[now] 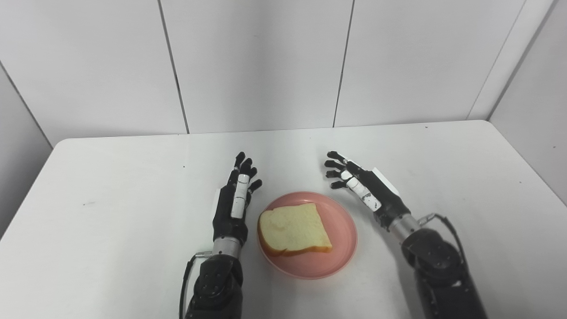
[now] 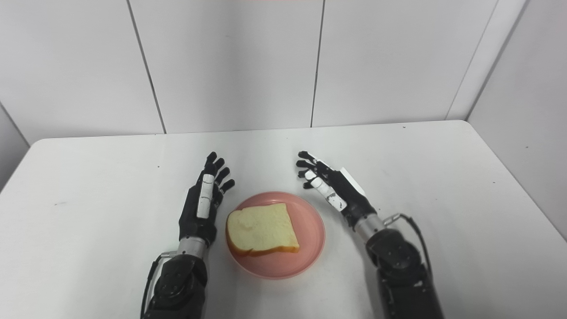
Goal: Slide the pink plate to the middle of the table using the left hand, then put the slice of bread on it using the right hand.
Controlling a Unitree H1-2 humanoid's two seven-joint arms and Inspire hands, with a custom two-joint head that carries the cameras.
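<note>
The pink plate [image 1: 341, 248] sits in the middle of the white worktop [image 1: 110, 199], and the slice of bread [image 1: 293, 230] lies flat on it. The left robot hand [image 1: 234, 199] is just beside the plate and the right robot hand [image 1: 361, 186] is near its other side. Both hold nothing, with their fingers spread wide.

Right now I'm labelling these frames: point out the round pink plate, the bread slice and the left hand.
round pink plate [image 1: 341, 252], left eye view, bare rim.
bread slice [image 1: 293, 229], left eye view, crumb centre.
left hand [image 2: 201, 204], right eye view, back of hand.
</note>
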